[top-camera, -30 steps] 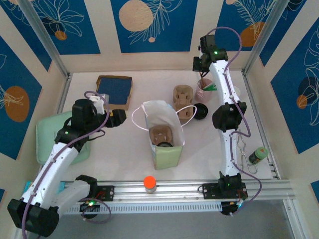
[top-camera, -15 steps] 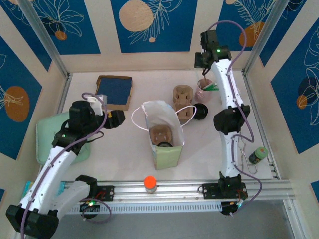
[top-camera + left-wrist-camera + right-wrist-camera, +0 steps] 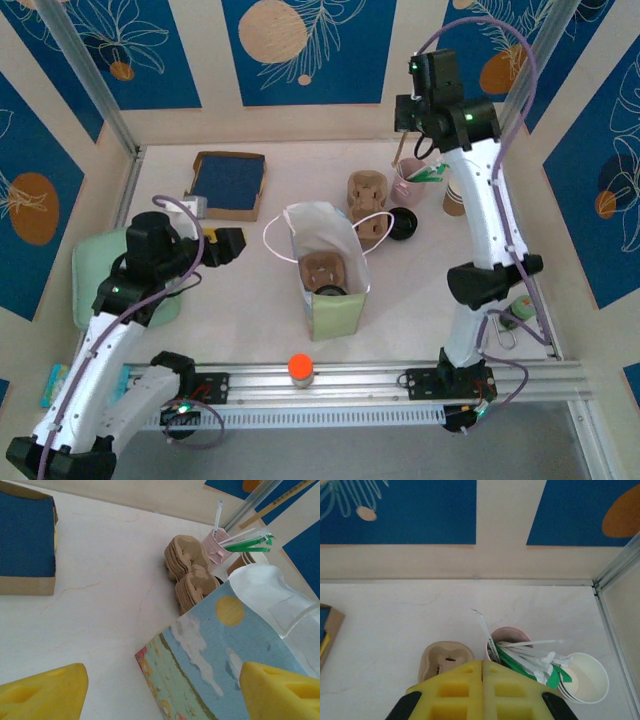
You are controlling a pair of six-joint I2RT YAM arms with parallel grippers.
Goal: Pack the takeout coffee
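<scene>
While your right end effector (image 3: 482, 667) hangs closed above the pink straw holder (image 3: 507, 632), a careless drop could tip it into the paper cups (image 3: 584, 677). Your left end effector (image 3: 228, 245) sits open beside the bag (image 3: 335, 315) on the worktop (image 3: 250, 300).

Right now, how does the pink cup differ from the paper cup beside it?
The pink cup is stuffed with straws and green-wrapped sticks; the paper cup is empty. The pink cup is single; the paper cup looks like a nested stack, white inside. Both stand upright, side by side near the back right corner.
</scene>
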